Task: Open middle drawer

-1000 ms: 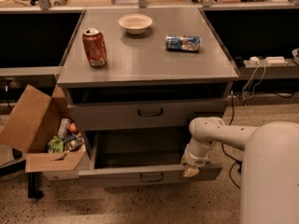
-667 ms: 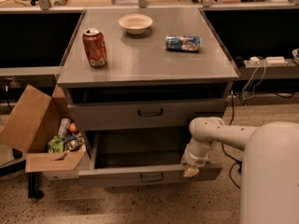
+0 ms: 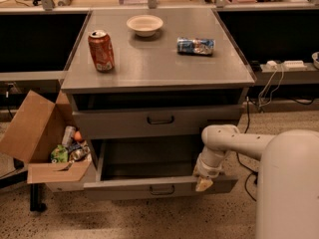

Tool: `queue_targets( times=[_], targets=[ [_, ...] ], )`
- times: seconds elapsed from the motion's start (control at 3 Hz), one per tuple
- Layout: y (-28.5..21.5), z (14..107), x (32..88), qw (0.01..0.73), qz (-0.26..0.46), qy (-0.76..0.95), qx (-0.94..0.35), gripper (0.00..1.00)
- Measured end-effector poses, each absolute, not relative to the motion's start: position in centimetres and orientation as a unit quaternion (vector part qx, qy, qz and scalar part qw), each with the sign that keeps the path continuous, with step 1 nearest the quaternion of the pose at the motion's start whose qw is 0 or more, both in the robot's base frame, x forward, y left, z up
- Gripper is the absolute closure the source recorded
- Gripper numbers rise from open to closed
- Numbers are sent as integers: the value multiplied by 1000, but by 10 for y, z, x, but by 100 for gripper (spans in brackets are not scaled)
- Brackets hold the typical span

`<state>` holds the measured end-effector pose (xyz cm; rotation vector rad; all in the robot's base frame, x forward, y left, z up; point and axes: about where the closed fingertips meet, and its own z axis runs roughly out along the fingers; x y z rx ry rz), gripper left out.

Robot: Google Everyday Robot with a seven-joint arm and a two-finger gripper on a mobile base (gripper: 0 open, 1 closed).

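Observation:
The middle drawer [image 3: 124,189] is a wide grey drawer with a low flat front and a small dark loop handle [image 3: 162,189] at centre. It stands pulled well out of the cabinet, its inside dark and seemingly empty. My gripper [image 3: 203,183] points down at the right end of the drawer's front rim, to the right of the handle, touching or just over the rim. The white arm [image 3: 234,143] reaches in from the right. The taller-fronted top drawer [image 3: 114,124] sits above, slightly out. The lowest drawer is hidden under the open one.
On the cabinet top [image 3: 149,68] stand a red can [image 3: 101,50], a white bowl [image 3: 144,25] and a blue can on its side [image 3: 195,46]. An open cardboard box [image 3: 35,133] with trash sits against the drawer's left side. My white body [image 3: 289,188] fills the lower right.

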<state>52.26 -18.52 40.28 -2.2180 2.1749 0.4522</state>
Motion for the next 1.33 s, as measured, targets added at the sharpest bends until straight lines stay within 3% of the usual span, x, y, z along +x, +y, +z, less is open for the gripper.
queue_targets(
  times=[0.33,1.33],
  targets=[
    [-185,403,523,1,144,693,-707,4],
    [-184,424,524,25,143,674,-724,0]
  ],
)
